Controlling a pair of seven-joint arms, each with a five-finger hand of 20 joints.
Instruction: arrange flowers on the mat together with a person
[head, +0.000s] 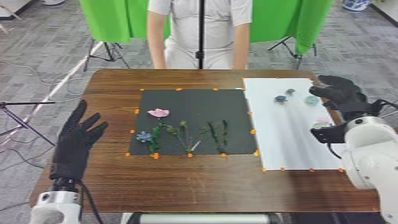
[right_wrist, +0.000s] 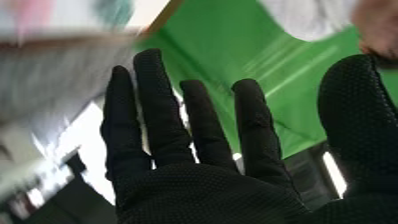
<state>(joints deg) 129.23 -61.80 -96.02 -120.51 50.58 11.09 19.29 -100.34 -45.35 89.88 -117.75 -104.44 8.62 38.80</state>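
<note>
Sitting on the black mat (head: 182, 97) are a pink flower (head: 158, 113), a blue flower (head: 144, 136) nearer the left corner, and some green stems (head: 223, 135). Couple of dark blue blooms (head: 281, 99) and a teal bloom (head: 312, 100) are on the white mat (head: 275, 130). Right robot hand (head: 345, 96) is at its outer edge, fingers straight, nothing in it. Left robot hand (head: 75, 137)'s open and empty too, by the tabletop (head: 187, 187)'s left side.

A robotics lab, by the look of it: green backdrop cloth (head: 107, 20) by black tripod stands (head: 110, 46), cables (head: 35, 75) trailing over grey flooring (head: 27, 47), and white robot arms (head: 378, 155) at a wooden table (head: 178, 187) dotted with orange markers (head: 156, 156) (almost a film set).
</note>
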